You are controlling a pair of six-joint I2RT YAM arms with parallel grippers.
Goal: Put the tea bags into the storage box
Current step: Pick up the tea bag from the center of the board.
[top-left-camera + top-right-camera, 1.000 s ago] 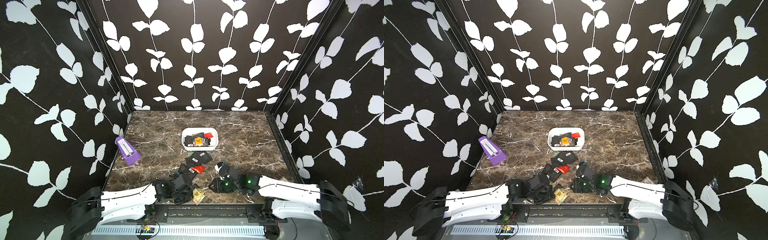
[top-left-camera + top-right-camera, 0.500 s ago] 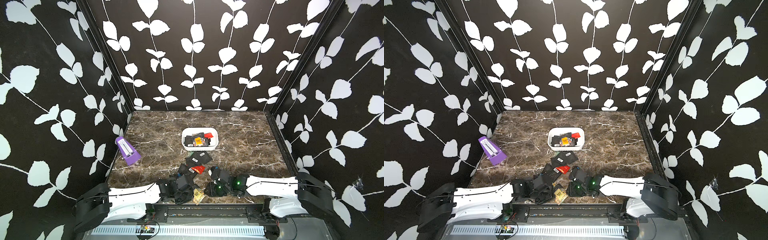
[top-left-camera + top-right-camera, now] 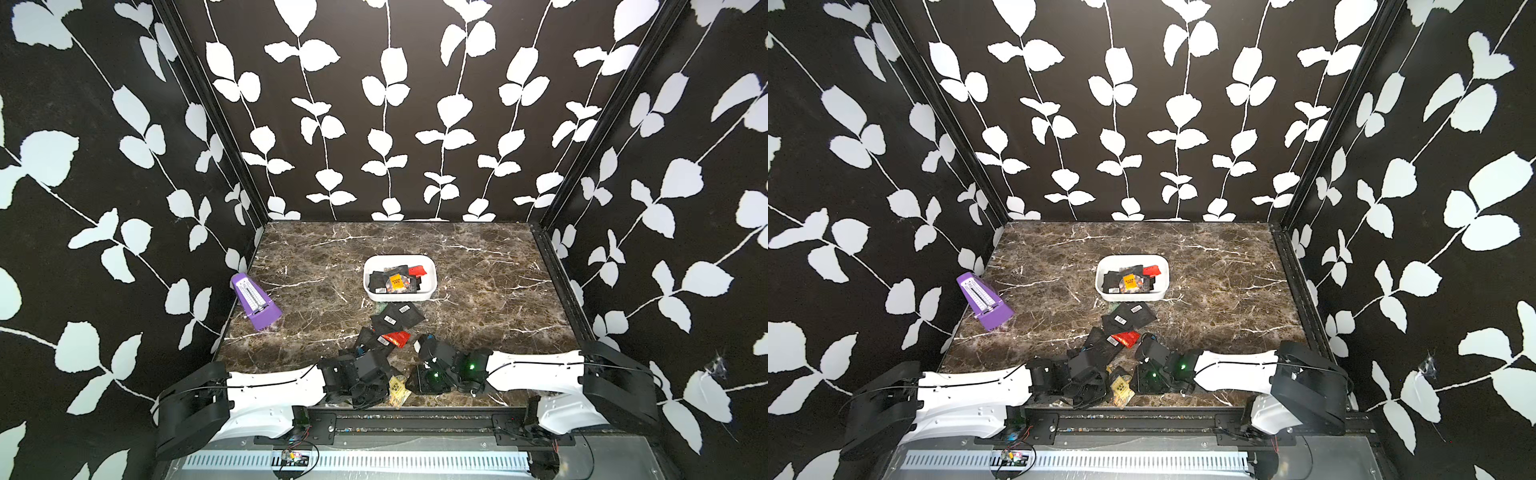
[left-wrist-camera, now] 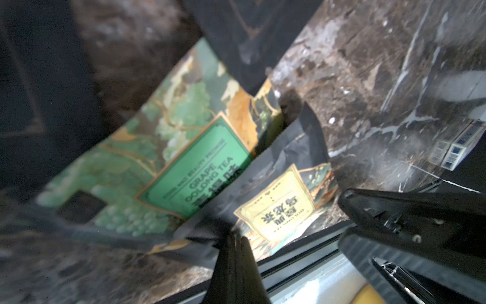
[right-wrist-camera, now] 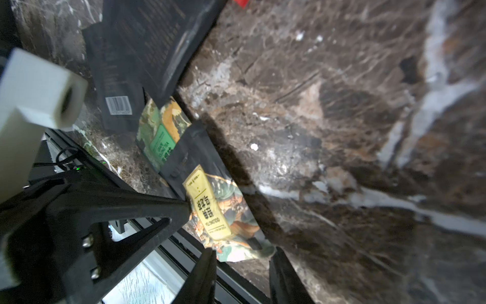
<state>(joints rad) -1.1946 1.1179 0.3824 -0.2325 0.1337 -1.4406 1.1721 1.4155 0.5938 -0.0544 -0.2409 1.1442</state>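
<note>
Left gripper (image 4: 234,237) jaws pressed shut, tips touching the black edge of a yellow-label tea bag (image 4: 278,208) at the near edge of the marble table (image 3: 478,291); pinched or not, can't tell. Right gripper (image 5: 243,250) jaws part open, holding nothing, the same bag's end just ahead of the gap. Beneath it a green tea bag (image 4: 200,171) reads "GRAPE OOLONG TEA"; the yellow label has Chinese characters, small Latin line unreadable. Next, a black tea bag (image 5: 118,105) with a white barcode sticker. Farther, a red tea bag (image 3: 395,338), then black barcode tea bags (image 3: 399,313) just before the white storage box (image 3: 399,297), mid-table, several tea bags inside, one orange (image 3: 395,281). Purple metronome (image 3: 255,301) by the robot's left wall.
</note>
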